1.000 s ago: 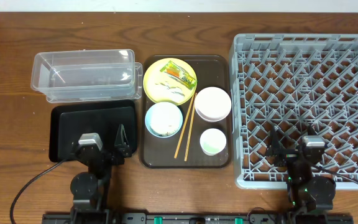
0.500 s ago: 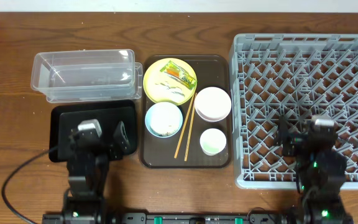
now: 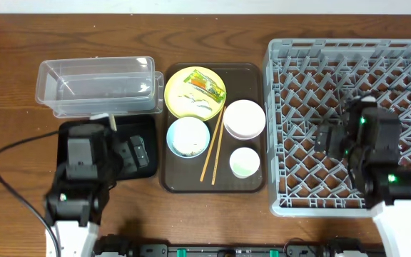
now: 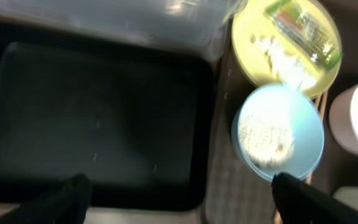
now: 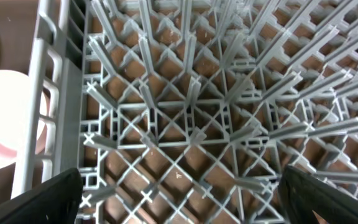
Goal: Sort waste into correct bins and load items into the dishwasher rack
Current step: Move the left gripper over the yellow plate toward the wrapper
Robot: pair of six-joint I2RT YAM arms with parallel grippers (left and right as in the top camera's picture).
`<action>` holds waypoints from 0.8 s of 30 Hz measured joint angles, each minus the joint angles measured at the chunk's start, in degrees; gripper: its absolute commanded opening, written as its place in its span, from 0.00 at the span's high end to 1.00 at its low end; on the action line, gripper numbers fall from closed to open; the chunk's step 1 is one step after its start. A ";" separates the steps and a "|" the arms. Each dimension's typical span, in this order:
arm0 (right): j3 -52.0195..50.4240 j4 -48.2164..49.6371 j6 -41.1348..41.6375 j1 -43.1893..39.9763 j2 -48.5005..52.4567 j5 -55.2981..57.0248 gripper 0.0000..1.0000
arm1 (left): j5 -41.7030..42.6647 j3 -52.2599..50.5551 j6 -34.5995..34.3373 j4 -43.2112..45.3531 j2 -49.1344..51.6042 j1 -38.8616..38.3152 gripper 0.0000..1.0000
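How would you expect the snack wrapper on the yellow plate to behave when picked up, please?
The snack wrapper looks like thin, glossy film, so it is probably light, floppy and slippery. It lies flat on the yellow plate, so pinching it may be awkward.

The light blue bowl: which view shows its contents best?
The left wrist view: it is close and shows whitish scraps inside the light blue bowl. The overhead view shows it whole but small. The right wrist view misses it.

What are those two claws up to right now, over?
Left claw open, empty, over black tray. Right claw open, empty, over rack. Wrapper on yellow plate, nothing sorted yet. Nothing in the way.
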 measured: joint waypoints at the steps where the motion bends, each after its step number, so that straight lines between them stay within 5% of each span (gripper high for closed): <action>1: 0.83 -0.48 0.02 0.00 0.92 -0.02 0.01 | 0.02 1.27 -0.13 -1.05 1.25 0.00 0.05; 24: 1.62 0.31 0.02 0.00 1.81 -3.06 0.01 | 1.14 2.93 -0.63 3.52 7.63 0.00 0.11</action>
